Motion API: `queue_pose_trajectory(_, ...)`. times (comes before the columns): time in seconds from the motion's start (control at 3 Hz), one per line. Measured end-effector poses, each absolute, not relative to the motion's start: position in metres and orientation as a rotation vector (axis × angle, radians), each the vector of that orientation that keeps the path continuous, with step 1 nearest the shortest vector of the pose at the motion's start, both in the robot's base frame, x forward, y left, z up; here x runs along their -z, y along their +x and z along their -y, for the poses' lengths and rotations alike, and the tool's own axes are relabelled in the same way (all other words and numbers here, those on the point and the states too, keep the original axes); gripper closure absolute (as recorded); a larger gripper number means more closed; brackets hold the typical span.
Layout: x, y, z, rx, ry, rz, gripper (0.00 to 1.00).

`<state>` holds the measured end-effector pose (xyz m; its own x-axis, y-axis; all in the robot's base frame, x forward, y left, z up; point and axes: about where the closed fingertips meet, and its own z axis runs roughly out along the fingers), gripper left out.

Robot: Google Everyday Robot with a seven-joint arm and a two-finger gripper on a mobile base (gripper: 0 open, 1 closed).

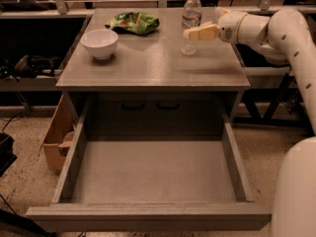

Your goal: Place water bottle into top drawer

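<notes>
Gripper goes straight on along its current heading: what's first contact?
Likely the water bottle. The gripper, over the cabinet top's right side, points left at its middle and overlaps it in view; depth is unclear.

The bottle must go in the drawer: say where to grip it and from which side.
Grip the water bottle around its mid-body, just below the label band, coming in level from the right. It stands upright on the cabinet top, its round body is narrow, and the gripper is at that height on that side.
</notes>
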<state>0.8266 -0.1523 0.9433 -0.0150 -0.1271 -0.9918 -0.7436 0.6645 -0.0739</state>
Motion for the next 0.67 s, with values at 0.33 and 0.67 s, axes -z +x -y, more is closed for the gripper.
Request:
queue_pose_trajectory(0.33, -0.933, 0.838, 0.136, -0.596, -0.744, -1.542, 0.13)
queue_pose_trajectory(0.67, -0.927, 0.843, 0.115, -0.642, -0.744, -1.52, 0.36)
